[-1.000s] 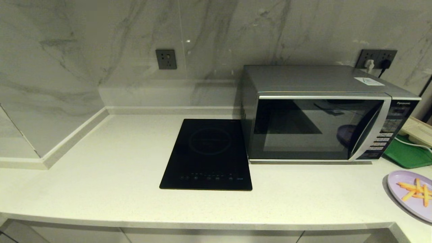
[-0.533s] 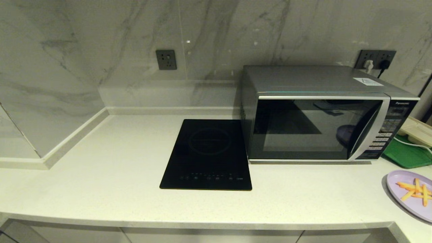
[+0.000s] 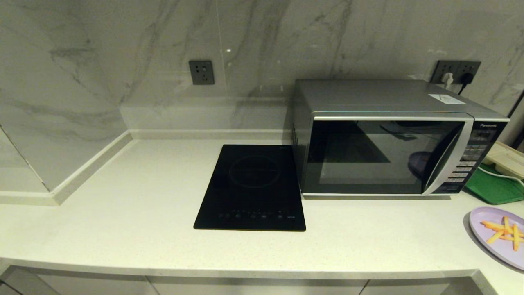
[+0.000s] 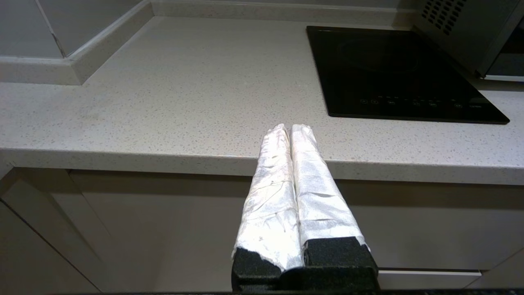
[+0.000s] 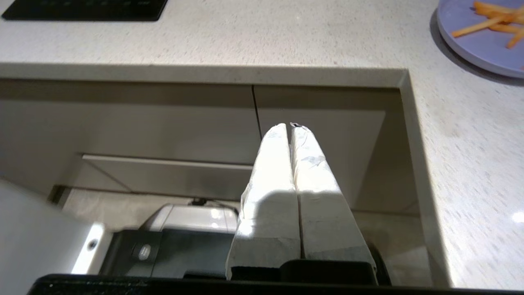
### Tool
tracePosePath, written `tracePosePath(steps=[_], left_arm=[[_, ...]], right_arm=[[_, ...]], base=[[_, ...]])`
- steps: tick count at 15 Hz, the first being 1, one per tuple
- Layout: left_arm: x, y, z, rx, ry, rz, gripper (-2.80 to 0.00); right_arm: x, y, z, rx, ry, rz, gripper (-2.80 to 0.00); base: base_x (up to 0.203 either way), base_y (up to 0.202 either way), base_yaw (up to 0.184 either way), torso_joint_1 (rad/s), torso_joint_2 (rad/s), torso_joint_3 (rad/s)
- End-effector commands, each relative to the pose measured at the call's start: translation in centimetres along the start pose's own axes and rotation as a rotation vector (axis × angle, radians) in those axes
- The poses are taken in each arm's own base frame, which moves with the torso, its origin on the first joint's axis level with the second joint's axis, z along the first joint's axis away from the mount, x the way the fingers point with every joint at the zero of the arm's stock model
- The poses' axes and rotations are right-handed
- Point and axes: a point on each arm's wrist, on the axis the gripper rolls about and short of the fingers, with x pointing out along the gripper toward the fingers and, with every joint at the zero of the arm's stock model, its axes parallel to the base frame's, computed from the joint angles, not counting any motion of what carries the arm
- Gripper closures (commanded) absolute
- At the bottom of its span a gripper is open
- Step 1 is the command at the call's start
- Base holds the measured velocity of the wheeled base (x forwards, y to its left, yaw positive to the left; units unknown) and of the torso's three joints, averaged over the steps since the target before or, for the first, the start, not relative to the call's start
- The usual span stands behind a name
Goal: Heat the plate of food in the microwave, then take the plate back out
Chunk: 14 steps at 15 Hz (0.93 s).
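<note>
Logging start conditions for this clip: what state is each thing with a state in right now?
microwave: door shut, plugged in.
plate of food: on the counter, right of the microwave, fries on it, untouched.
induction hob: nothing on it.
left gripper: shut, empty, low in front of the counter edge.
right gripper: shut, empty, above counter level.

Microwave [image 3: 385, 151] door shut; bare counter [image 3: 143, 196] around flat hob [image 3: 251, 188].
</note>
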Motion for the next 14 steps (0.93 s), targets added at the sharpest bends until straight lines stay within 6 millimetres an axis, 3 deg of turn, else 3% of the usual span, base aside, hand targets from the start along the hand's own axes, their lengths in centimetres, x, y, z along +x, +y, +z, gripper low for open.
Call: tracePosePath(steps=[1, 5, 9, 14], left_arm=[[0.0, 0.0, 0.0, -0.001, 0.000, 0.001, 0.00], [0.0, 0.0, 0.0, -0.001, 0.000, 0.001, 0.00], [0.0, 0.0, 0.0, -0.002, 0.000, 0.001, 0.00], [0.0, 0.0, 0.0, -0.001, 0.000, 0.001, 0.00]], right_arm=[[4.2, -0.5, -1.3, 0.003, -0.104, 0.003, 0.00], [7.1, -1.1, -2.2, -0.008, -0.322, -0.099, 0.00], [7.1, -1.1, -2.4, -0.107, -0.305, -0.091, 0.00], [7.1, -1.1, -2.4, -0.088, -0.305, -0.095, 0.00]], base=[[0.000, 0.000, 0.000, 0.000, 0.00, 0.000], [0.000, 0.000, 0.000, 0.000, 0.00, 0.000], [0.000, 0.000, 0.000, 0.000, 0.00, 0.000], [0.000, 0.000, 0.000, 0.000, 0.00, 0.000]])
